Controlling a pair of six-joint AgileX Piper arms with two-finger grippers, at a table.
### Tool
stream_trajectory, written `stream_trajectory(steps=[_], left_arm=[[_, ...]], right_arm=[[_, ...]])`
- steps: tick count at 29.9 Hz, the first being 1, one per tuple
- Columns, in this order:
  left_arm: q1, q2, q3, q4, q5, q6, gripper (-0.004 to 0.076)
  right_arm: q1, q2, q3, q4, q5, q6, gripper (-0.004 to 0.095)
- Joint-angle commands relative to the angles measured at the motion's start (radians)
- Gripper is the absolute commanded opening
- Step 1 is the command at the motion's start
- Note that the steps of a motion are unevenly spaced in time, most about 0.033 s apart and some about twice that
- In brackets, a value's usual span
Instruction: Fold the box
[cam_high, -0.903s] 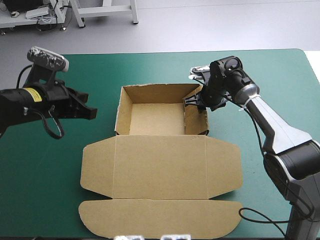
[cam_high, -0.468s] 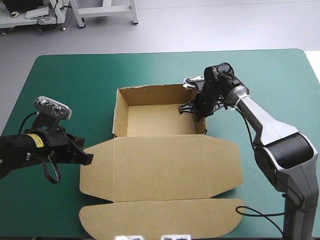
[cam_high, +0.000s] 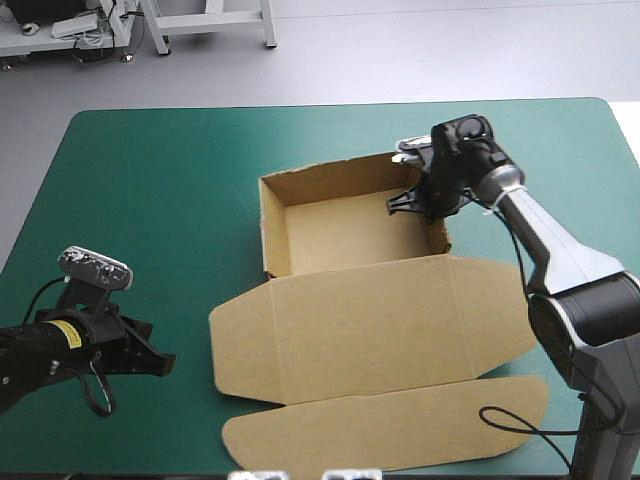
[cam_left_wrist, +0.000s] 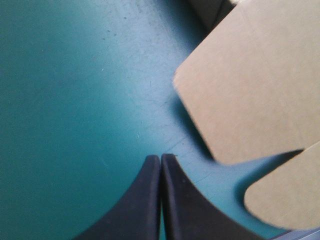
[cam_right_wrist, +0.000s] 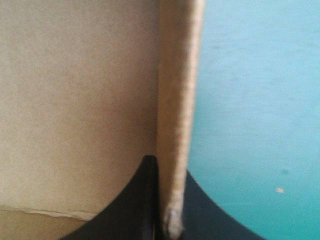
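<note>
Right tool (cam_high: 418, 202): clamped on the box (cam_high: 370, 320), gripping its right side wall (cam_right_wrist: 176, 90). One black finger is inside the tray and one outside, with the board edge pinched between them. I read the grip as a handle for steering or steadying the whole sheet by that wall, near the tray's far right corner.

Left tool (cam_left_wrist: 161, 159): fingers pressed together on nothing. It hangs well above the teal-green cover (cam_high: 150, 200) by the bench's near left corner, just beside the lid's left flap (cam_left_wrist: 240, 90) but clear of it. It looks parked, out of the work.

Box position: right of the bench's middle. The tray (cam_high: 330, 178) is toward the far edge with its walls up and its open side up. The lid lies flat, running toward the near edge. The tuck flap (cam_high: 400, 425) comes last, close to that edge.

Heading: the tray's long axis runs across the bench, skewed so its right end tips toward the far edge. The hinge crease follows the same slant, and the lid opens toward me.
</note>
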Motion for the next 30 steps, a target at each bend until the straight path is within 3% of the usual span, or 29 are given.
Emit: stream_trajectory(steps=[1,14,23,25,30], left_arm=[[-0.004,-0.020,0.002,0.025,-0.048,-0.026,-0.0009],[-0.004,-0.024,0.010,0.038,-0.092,-0.040,-0.0009],[-0.004,-0.024,0.010,0.038,-0.106,-0.040,-0.0009],[-0.004,-0.024,0.010,0.038,-0.106,-0.040,-0.0009],[-0.004,-0.024,0.010,0.038,-0.106,-0.040,-0.0009]], right_arm=[[-0.121,-0.112,-0.027,-0.067,0.018,-0.023,-0.0017],[-0.678,-0.192,-0.025,-0.081,0.018,-0.078,-0.0017],[-0.806,-0.154,-0.025,-0.184,0.018,-0.118,0.0005],[-0.805,-0.144,-0.022,-0.165,0.018,-0.152,0.0080],[-0.805,-0.130,-0.022,-0.153,0.018,-0.153,0.0378]])
